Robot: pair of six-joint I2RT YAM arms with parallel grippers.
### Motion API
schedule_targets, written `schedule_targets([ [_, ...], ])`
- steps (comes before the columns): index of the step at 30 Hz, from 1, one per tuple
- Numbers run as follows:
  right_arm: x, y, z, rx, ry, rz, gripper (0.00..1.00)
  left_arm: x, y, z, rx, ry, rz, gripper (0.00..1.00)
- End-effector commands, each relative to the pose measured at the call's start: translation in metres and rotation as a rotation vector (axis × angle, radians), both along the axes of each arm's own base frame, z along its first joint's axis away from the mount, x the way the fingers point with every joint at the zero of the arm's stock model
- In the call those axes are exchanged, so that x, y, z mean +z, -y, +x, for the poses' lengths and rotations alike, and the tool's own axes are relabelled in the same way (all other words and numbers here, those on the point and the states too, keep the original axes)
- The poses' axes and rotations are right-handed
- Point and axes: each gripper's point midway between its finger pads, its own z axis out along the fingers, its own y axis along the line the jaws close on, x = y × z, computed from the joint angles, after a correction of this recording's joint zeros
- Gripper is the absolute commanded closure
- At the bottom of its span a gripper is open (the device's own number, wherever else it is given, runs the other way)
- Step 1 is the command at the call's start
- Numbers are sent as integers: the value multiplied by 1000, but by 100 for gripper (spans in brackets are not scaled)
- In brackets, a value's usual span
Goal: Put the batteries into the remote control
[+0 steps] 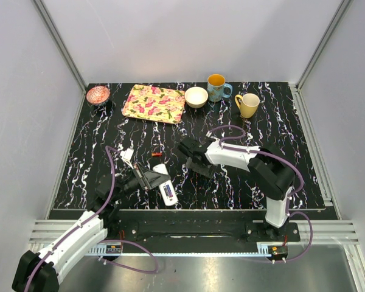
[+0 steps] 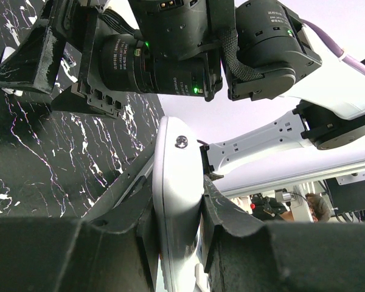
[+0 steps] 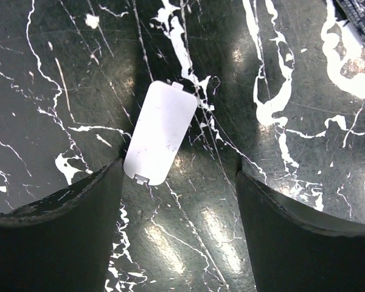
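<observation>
Left gripper [image 2: 176, 210] is clamped edge-on around the remote control [image 2: 176, 176], at the table's near left. Right gripper [image 3: 179, 173] is open and empty, straddling the flat battery cover [image 3: 161, 131]. Risk: the thin cover skids off one fingertip [image 3: 103, 182] instead of lifting, or the remote twists in my narrow pinch.

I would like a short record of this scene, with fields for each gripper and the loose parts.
left gripper: shut on the remote control
right gripper: open, above the cover
cover: flat on the table, not clamped
battery: loose on the table, partly out of the right wrist view
</observation>
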Motion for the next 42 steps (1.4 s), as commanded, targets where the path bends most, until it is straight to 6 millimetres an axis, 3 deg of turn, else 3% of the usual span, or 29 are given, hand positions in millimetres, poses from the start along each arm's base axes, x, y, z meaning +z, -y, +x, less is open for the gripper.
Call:
schedule_targets([
  [1,-17,6,-5,131,-43,-26,23,14,-2,4,21,53,-26,100],
  [10,-23,44,-22,528,-86,-199,30,10,-3,6,37,50,-13,100],
  [16,-21,52,-25,603,-90,-212,27,6,-1,10,40,38,-3,100],
  [19,-20,55,-24,591,-87,-203,25,6,0,11,39,39,-2,100],
  [24,-3,21,-15,495,-20,-36,12,3,0,13,39,31,4,100],
  [28,5,-13,4,366,6,65,10,4,2,12,28,30,-4,100],
  [30,2,-17,12,290,2,69,11,6,2,12,28,33,-7,100],
  [35,-11,-11,14,183,-35,66,15,8,0,11,34,39,-7,100],
  [40,-21,6,-4,221,-78,37,25,7,0,10,34,38,-4,100],
  [42,-22,18,-14,273,-84,15,33,7,0,10,34,41,-6,100],
])
